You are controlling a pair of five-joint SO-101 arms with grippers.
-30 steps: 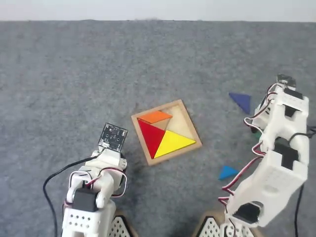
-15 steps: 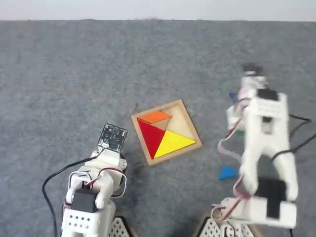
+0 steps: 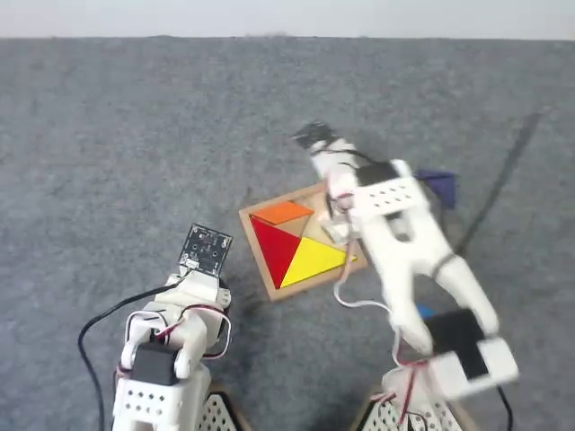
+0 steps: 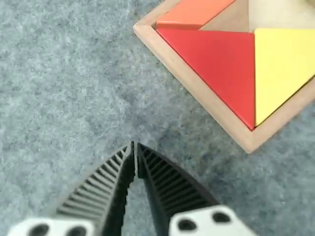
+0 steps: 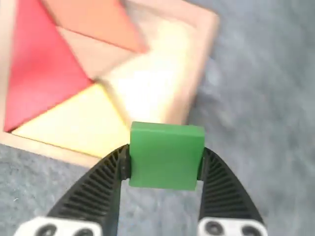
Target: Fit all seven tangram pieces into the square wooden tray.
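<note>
Four pieces sit in the square wooden tray (image 3: pixel 258 255): an orange piece (image 3: pixel 283 212), a small tan triangle, a red triangle (image 3: pixel 274 248) and a yellow triangle (image 3: pixel 316 259), the last two meeting edge to edge. My right gripper (image 5: pixel 165 156) is clamped on a green square (image 5: pixel 166 147), pads against two opposite sides, and holds it above the tray, near the rim beside the yellow triangle. Bare wood lies just beyond it, in the part of the tray away from the red triangle. My left gripper (image 4: pixel 135 147) has its jaws together on nothing and rests low over the grey carpet (image 3: pixel 135 135), near the tray's corner but apart from it. A dark blue triangle (image 3: pixel 440 184) and a light blue piece (image 3: pixel 419 312) lie on the carpet on the right arm's side, both outside the tray. I judge the step in hand to be placing the green square, with the task roughly half done. The next move calls for carrying the square over the bare wood, squaring its edges to the seated pieces, lowering it flat, then releasing. No brand, label or lettering can be read on tray or pieces.
</note>
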